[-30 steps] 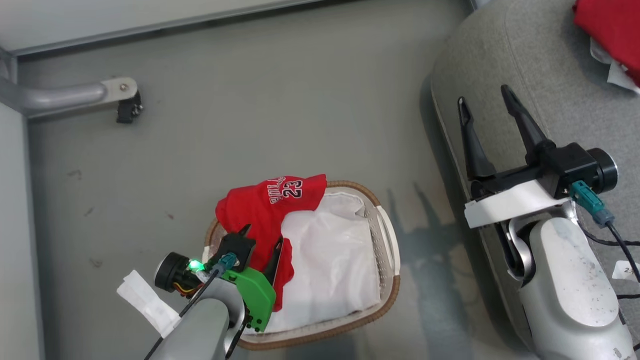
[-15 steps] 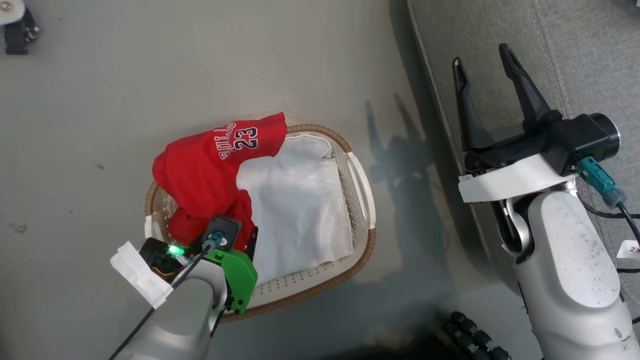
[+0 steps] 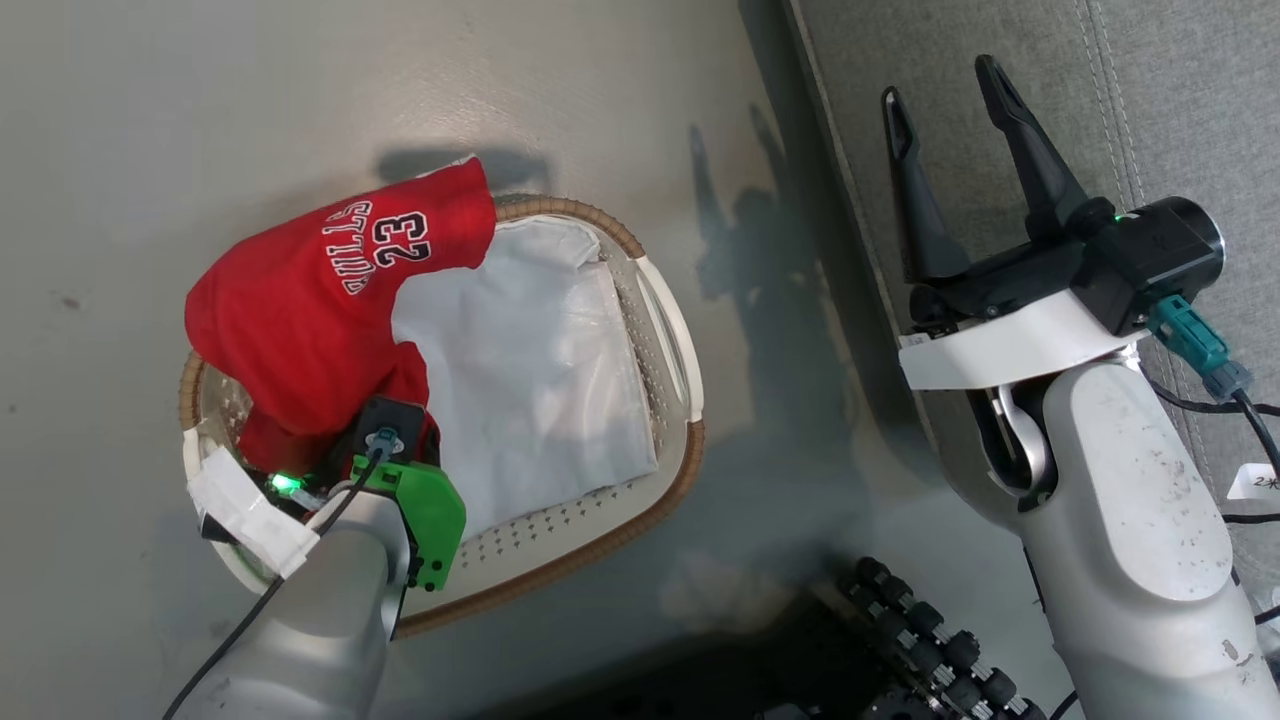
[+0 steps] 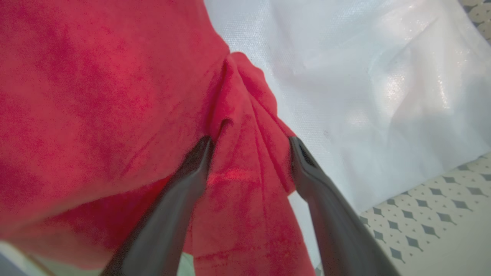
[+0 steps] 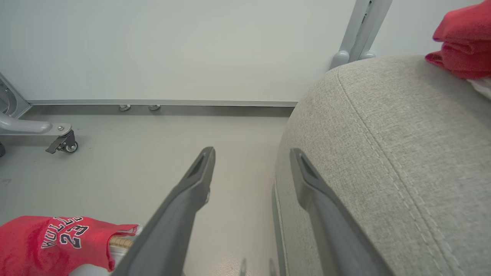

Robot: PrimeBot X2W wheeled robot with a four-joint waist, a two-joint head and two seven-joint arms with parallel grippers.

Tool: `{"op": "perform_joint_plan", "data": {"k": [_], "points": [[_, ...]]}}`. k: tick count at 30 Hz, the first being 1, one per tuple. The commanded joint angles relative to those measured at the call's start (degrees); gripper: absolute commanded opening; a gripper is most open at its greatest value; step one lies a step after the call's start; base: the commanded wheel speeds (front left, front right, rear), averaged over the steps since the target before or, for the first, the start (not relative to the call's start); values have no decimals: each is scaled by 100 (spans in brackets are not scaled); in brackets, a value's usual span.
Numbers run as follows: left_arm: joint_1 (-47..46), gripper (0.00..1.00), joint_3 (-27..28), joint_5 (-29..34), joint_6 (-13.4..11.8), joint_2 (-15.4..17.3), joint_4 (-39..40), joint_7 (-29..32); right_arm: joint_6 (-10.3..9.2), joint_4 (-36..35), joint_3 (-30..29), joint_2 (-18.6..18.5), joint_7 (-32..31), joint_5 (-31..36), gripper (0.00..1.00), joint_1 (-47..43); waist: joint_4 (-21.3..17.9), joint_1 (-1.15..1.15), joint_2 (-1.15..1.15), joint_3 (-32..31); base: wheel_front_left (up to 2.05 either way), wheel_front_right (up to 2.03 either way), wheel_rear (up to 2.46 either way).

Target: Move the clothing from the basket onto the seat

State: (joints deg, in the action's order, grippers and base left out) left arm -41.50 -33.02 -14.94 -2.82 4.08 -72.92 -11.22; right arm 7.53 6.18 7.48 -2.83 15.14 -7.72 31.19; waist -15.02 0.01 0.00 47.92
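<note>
the clothing: one red jersey, lettering and "23" face up. it lies heaped in the left part of the basket and spills over the far-left rim. its long axis runs diagonally in the head view, from the lettered end over the far rim down to a bunched end under the left wrist. that lettered end points away from the robot and a little toward the seat.

handling (judgement): light, limp knit with no stiffness. it will sag and trail when lifted and may catch on the woven rim. best hold is a raised fold near the middle of the heap, clear of the white liner so the sheet is not dragged up too.

left gripper: fingers spread, tips pressed into the cloth either side of a ridge of red fabric. the ridge is straddled, not pinched.

right gripper: fingers spread, nothing between them, hovering over the edge of the seat.

the basket stands on the floor. the seat is to its right, across a strip of floor. the right wrist view shows a second red garment lying on the seat.
</note>
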Motion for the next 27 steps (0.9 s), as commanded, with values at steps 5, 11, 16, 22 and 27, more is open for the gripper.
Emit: {"op": "perform_joint_plan", "data": {"k": [5, 11, 16, 22, 27], "points": [[-104, 100, 64, -126, -249, 113, -80, 280, -7, -30, 69, -12, 1, -13, 100, 89, -115, -1, 0, 146, 0, 0, 0], [-93, 0, -23, -136, -181, 52, -83, 384, -8, 11, 97, -13, 1, 21, 100, 109, -115, -1, 0, 126, 0, 0, 0], [-131, 0, -132, -138, -61, -19, -79, 296, -8, 63, 58, -12, 1, 60, 100, 58, -63, -1, 0, -35, 0, 0, 0], [-83, 0, -300, -121, 114, -74, -49, 100, -8, 147, 54, -14, 1, 97, 100, -49, 40, -1, 0, -413, 0, 0, 0], [91, 0, -483, -82, 242, -106, 64, -89, -8, 244, 27, -15, 1, 163, 100, -197, 162, -1, 0, -888, 0, 0, 0]]}}
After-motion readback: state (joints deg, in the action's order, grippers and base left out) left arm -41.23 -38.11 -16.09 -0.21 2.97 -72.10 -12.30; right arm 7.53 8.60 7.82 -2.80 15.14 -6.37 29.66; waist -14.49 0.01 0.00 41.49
